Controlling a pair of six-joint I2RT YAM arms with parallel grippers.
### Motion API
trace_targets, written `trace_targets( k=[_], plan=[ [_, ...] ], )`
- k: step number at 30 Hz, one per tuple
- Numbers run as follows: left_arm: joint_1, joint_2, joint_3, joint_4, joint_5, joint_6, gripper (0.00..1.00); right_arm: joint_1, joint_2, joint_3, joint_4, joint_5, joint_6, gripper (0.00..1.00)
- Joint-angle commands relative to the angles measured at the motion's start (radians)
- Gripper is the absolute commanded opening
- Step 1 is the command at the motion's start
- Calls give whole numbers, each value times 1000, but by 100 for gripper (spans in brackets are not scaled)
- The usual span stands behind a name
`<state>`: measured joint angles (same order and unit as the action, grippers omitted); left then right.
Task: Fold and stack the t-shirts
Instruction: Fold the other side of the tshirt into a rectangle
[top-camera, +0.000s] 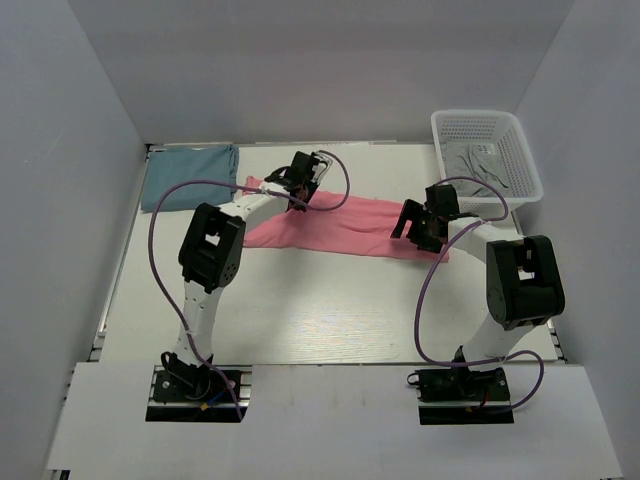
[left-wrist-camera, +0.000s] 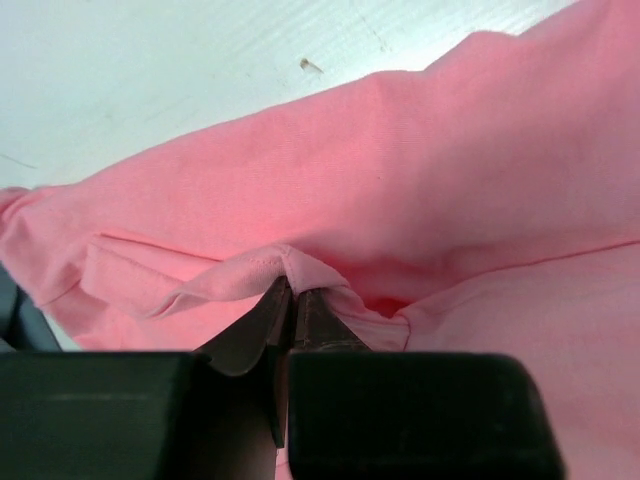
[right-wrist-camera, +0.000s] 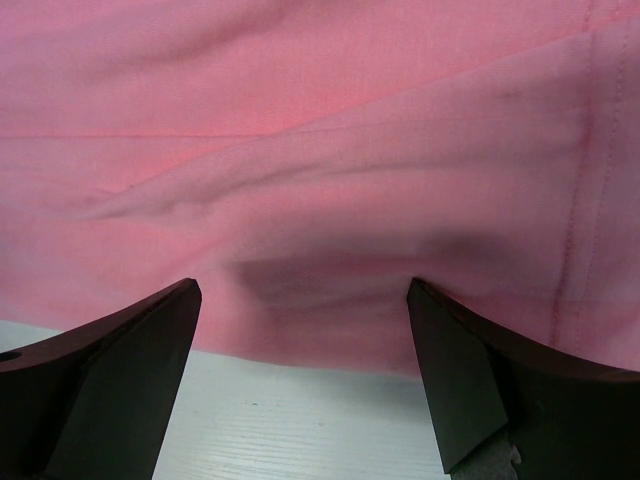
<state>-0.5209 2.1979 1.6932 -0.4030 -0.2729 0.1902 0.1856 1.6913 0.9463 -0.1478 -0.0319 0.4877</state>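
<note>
Salmon pink t-shirt (top-camera: 345, 226), teal-blue t-shirt (top-camera: 190, 176), white basket (top-camera: 474, 124)

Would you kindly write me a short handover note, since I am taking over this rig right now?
Grippers: the left end effector is shut on a pinched fold of the pink t-shirt, at its far left part. The right end effector is open at that shirt's near right edge, gripping nothing.
Things: the pink t-shirt lies as a long band across the middle of the table. The teal t-shirt lies folded at the far left corner, apart from it. The basket at far right holds grey cloth.
Done: teal shirt folded.
Left: finish folding the pink one, then stack the two.
</note>
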Motion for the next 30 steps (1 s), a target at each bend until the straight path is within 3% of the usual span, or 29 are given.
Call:
trace_targets(
  k=[1, 6, 17, 18, 19, 20, 21, 22, 24, 27, 30],
  plan=[
    [-7, -106, 25, 41, -28, -23, 0, -3, 7, 6, -45, 27, -15, 90],
    [-7, -80, 43, 50, 10, 1, 2, -3, 4, 2, -45, 27, -17, 90],
    [-7, 29, 105, 72, 200, 167, 29, -2, -1, 3, -49, 27, -14, 90],
    [-7, 29, 114, 72, 225, 187, 35, -2, -2, 2, -49, 27, -17, 90],
    [-7, 43, 141, 58, 241, 202, 52, 0, -8, 2, -49, 27, -14, 90],
    [-7, 52, 166, 58, 241, 203, 62, -5, -16, 0, -49, 27, -17, 90],
    [-7, 52, 166, 49, 241, 203, 62, -5, -16, -3, -49, 27, -17, 90],
    [-7, 52, 175, 58, 223, 203, 82, -3, -28, -4, -49, 27, -14, 90],
    [-7, 24, 163, 96, 144, 190, 100, -2, -36, -9, -49, 27, -20, 90],
    [-7, -42, 108, 133, 5, 76, 100, 0, -61, -12, -49, 27, -26, 90],
    [30, -163, 7, 124, -41, -118, 100, 5, -85, -14, -62, 59, -35, 90]
  ],
)
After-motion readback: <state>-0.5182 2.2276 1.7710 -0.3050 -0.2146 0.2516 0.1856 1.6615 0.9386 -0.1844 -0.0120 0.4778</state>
